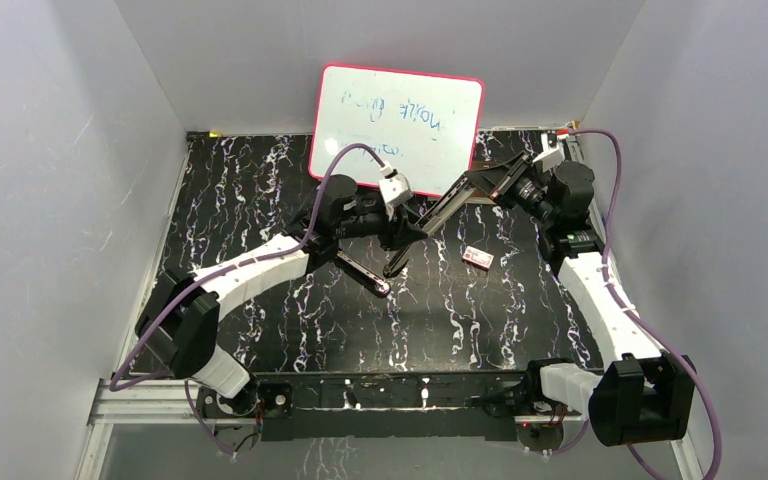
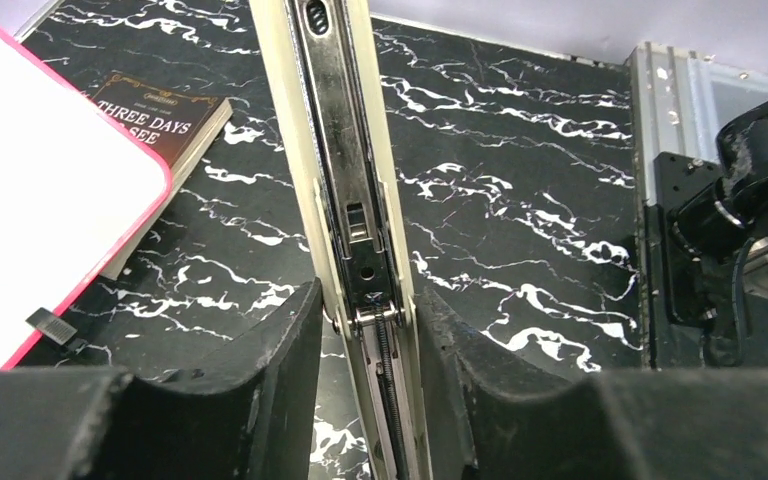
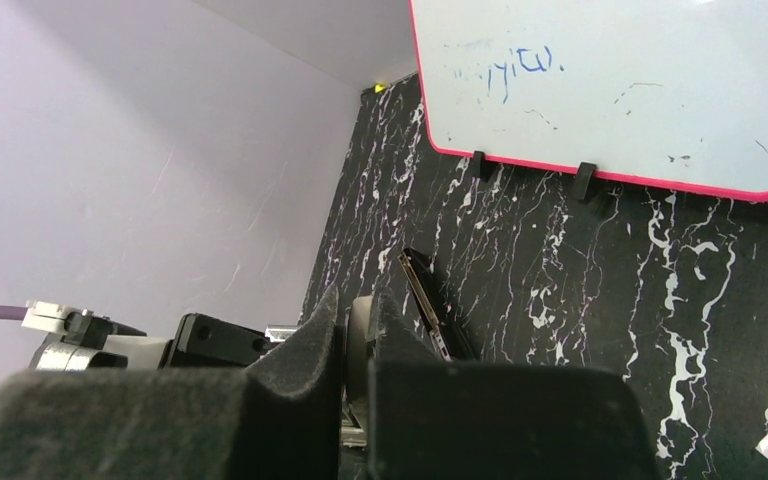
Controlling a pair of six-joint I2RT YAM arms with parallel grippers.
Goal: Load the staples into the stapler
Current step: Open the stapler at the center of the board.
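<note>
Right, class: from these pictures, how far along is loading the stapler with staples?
Done: the stapler is swung open, its metal rail bared. In hand: the right gripper is shut on its raised part, and the left gripper clamps the rail. Left: putting staples in; no strip shows in any view, and the small box lies apart on the table.
</note>
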